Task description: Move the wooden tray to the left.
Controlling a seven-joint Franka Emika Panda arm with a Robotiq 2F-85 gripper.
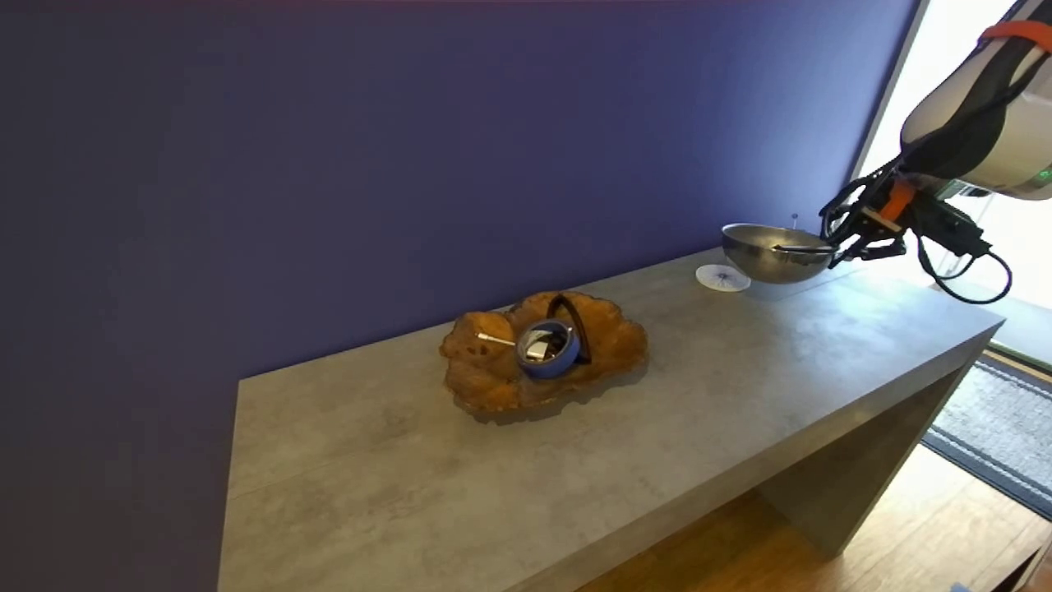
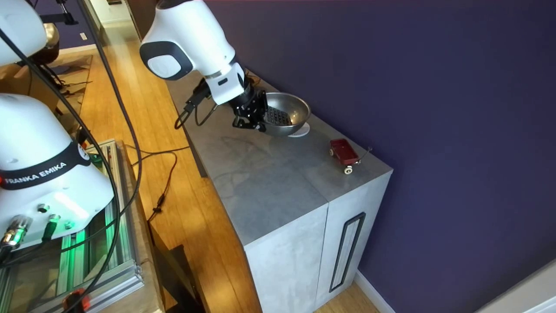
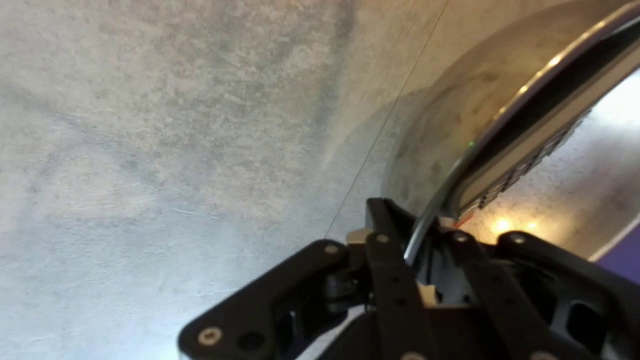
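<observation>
Wrist view: my nearly closed gripper (image 3: 419, 227) pinches the metal bowl (image 3: 470, 112) by its rim. In an exterior view the wooden tray (image 1: 610, 335) lies well apart on the counter (image 1: 370, 460). Gripped at one side, the bowl could swivel and tip out its keypad-like slab (image 2: 278, 116).

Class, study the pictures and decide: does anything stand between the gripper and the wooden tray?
Yes. In an exterior view, the metal bowl is between the gripper and the wooden tray. The fingers hold it, so it likely needs setting down first.
</observation>
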